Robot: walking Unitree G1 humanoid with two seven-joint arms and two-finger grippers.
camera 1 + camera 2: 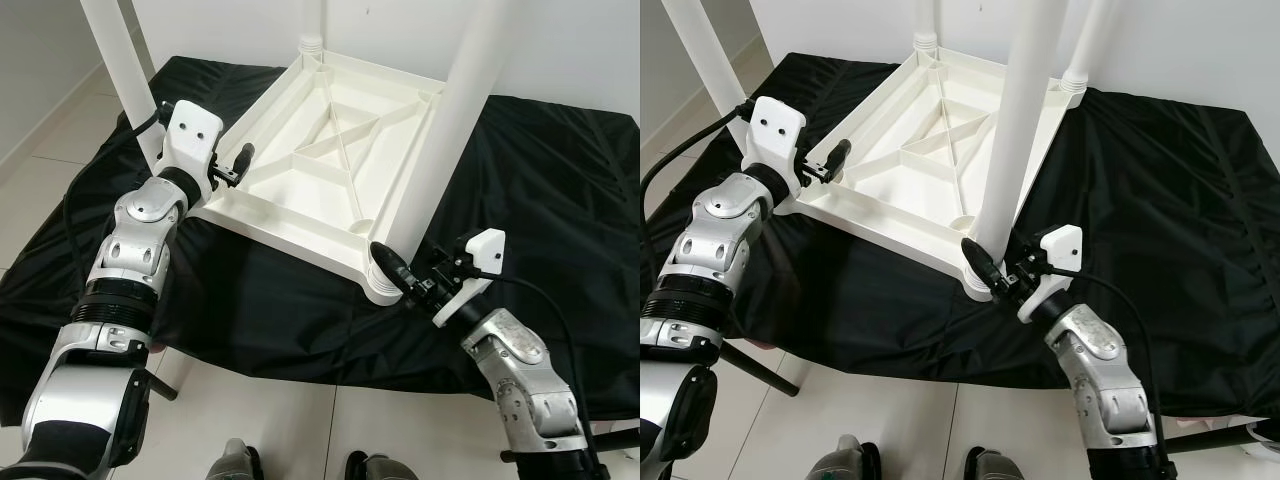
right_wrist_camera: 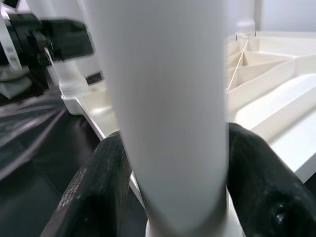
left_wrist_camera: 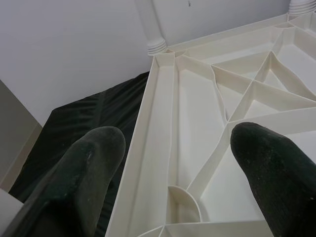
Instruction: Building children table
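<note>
Nearest the camera, the right claw point(image 1: 992, 272) is closed round the base of the near-right leg point(image 1: 1018, 130), just above its collar; the right wrist view shows a black finger point(image 2: 96, 185) pressed on each side of the white tube. That leg stands upright in the near-right corner socket of the children's table point(image 1: 330, 160), which lies upside down on a black cloth point(image 1: 1160, 220), its ribbed underside facing up.

At the near-left corner, the left claw point(image 1: 238, 165) hangs over the table's left rim with its fingers point(image 3: 89, 163) spread wide and nothing between them. Another leg point(image 1: 118, 60) rises just left of it at that corner. Two more legs stand at the far corners: far-left point(image 1: 924, 25) and far-right point(image 1: 1085, 45).

So all four legs appear to be in their sockets. What seems left is seating or tightening the near-right leg now gripped, then turning the table upright. Whether each leg is fully home cannot be judged from these views.
</note>
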